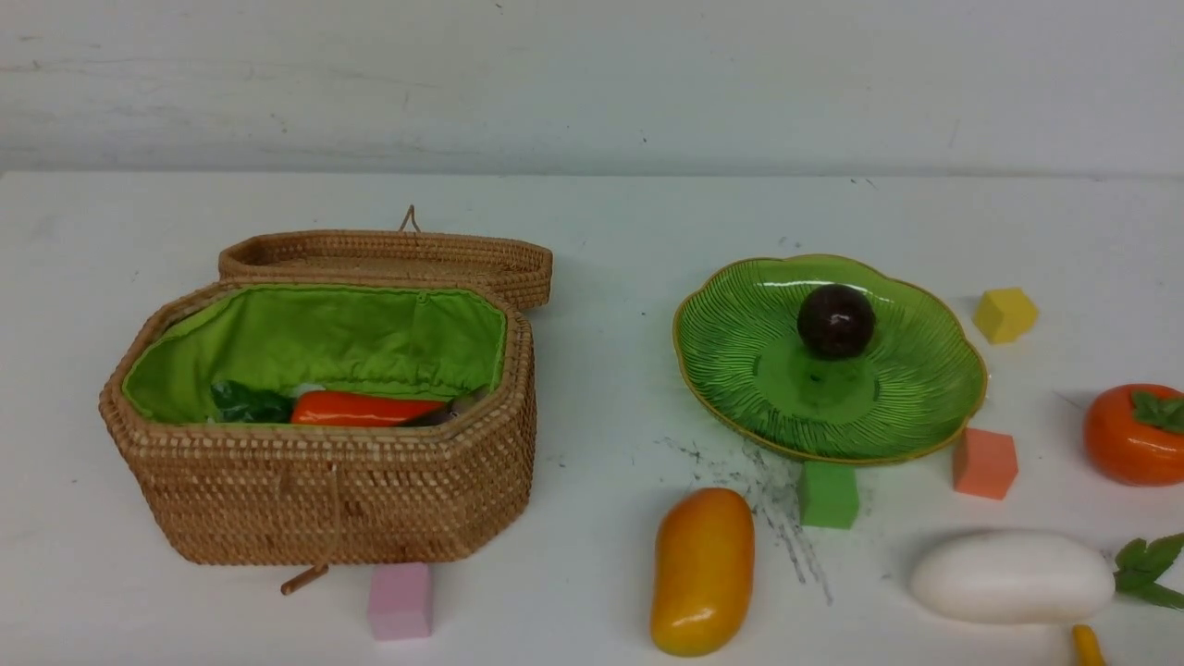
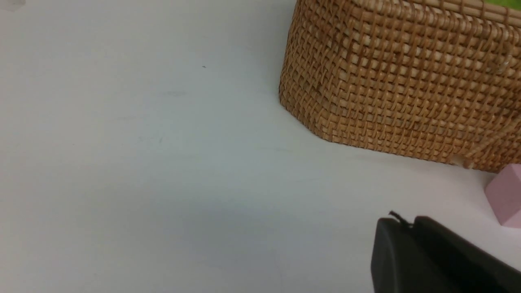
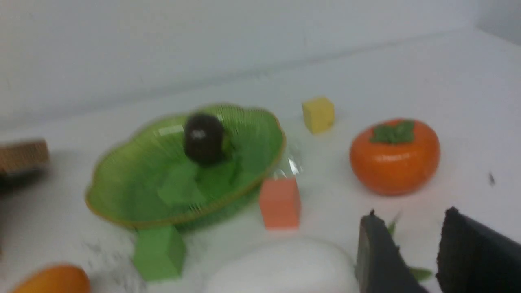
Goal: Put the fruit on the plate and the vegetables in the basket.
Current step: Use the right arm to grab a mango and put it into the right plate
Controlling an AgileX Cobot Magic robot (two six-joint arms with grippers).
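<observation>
Basket (image 1: pixel 324 499), beyond left fingers (image 2: pixel 447 256) pressed together: carrot (image 1: pixel 365 408) inside. Plate (image 1: pixel 740 351), beyond right fingers (image 3: pixel 378 252) parted, empty: maroon ball (image 1: pixel 836 321) on it.

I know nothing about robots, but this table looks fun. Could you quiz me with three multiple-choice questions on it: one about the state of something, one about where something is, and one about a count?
1. The lid of the basket is:
A. shut
B. lying on the plate
C. open, folded back behind the basket

2. The dark ball is:
A. on the plate
B. in the basket
C. on the lid

3. How many small foam cubes does the front view show?
A. two
B. four
C. six

Answers:
1. C: the green lining is in plain sight, with the lid behind it.
2. A: the ball rests on the green ribbed dish.
3. B: one yellow, one orange, one green and one pink.
</observation>
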